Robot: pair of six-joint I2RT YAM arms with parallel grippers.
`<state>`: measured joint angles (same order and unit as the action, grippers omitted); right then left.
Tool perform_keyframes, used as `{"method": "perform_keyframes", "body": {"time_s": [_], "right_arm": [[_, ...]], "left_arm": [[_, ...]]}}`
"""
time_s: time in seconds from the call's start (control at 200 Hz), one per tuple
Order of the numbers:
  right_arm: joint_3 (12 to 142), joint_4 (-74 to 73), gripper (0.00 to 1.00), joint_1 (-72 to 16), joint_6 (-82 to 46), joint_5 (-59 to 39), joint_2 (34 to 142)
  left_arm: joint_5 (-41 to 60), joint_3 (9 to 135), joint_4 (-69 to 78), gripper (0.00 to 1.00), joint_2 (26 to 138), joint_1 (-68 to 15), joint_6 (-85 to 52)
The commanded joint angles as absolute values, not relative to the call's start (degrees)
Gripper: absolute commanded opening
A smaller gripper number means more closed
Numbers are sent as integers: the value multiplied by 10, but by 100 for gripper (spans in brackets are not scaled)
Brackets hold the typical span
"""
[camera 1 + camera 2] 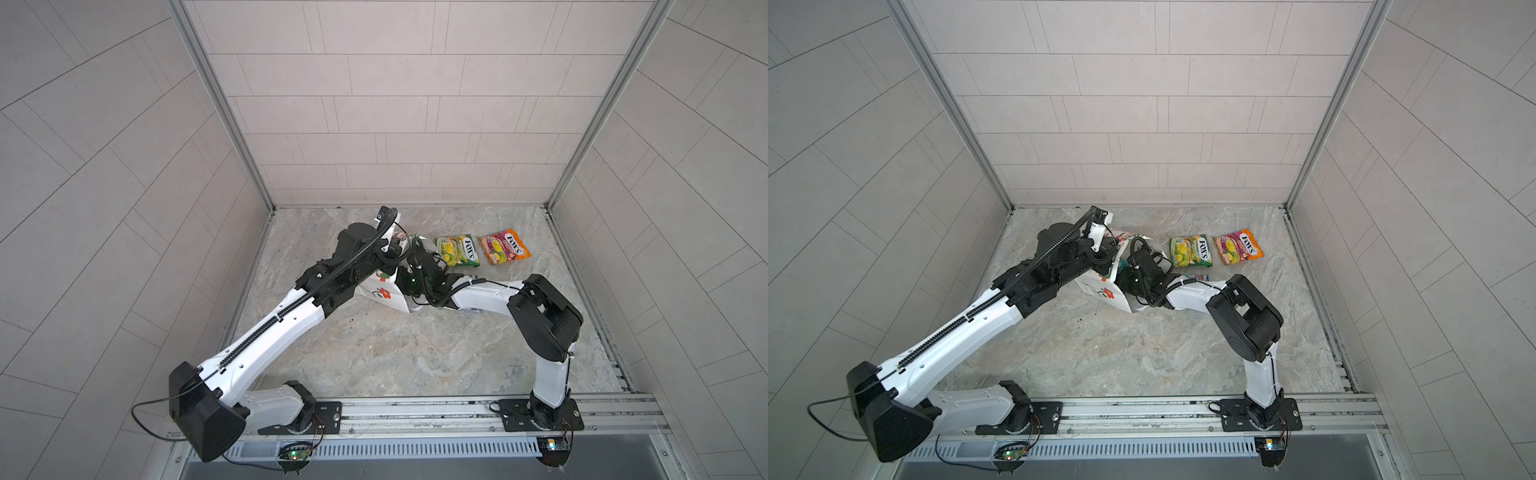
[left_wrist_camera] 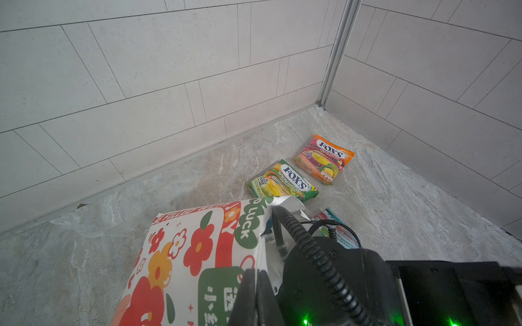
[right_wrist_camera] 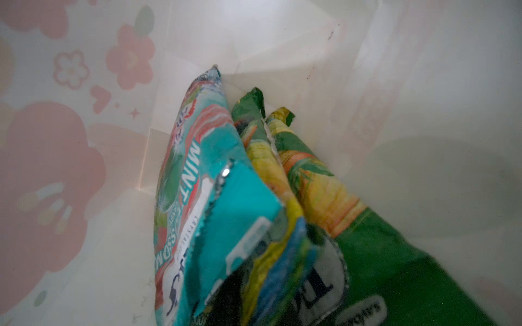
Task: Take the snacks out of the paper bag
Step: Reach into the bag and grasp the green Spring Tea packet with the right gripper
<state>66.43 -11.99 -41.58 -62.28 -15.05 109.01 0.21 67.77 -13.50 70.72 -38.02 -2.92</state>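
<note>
The paper bag (image 1: 390, 301) (image 1: 1108, 297) lies tilted at mid-table, white with red flowers. My left gripper (image 2: 256, 273) is shut on its rim (image 2: 264, 248). My right gripper (image 3: 243, 293) is deep inside the bag (image 3: 282, 42). One dark finger (image 3: 223, 299) shows there, between a teal snack (image 3: 203, 175) and the crumpled edge of a green-yellow snack (image 3: 262, 158), which it pinches. A second green-yellow snack (image 3: 319, 192) lies beside them. Outside the bag, a green-yellow snack (image 1: 457, 250) (image 1: 1190, 250) (image 2: 282, 182), an orange-pink one (image 1: 504, 248) (image 1: 1238, 247) (image 2: 324, 158) and a teal one (image 2: 336, 228) (image 1: 1198, 277) lie on the table.
Tiled walls close the marble table (image 1: 374, 353) on the back and both sides. The arms' metal mounting rail (image 1: 415, 411) runs along the front edge. The right arm's elbow (image 1: 544, 320) stands over the table's right part.
</note>
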Motion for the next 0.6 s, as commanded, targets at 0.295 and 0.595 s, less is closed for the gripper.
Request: {"method": "perform_keyframes", "body": {"time_s": [0.295,0.595], "right_arm": [[645,-24,0,-414,-519,-116,988],[636,15,0,-393,-462,-148,941]], "left_arm": [[-32,683,-144,0,719,-383,-14],[-44,682,-146,0,724,-384,-10]]}}
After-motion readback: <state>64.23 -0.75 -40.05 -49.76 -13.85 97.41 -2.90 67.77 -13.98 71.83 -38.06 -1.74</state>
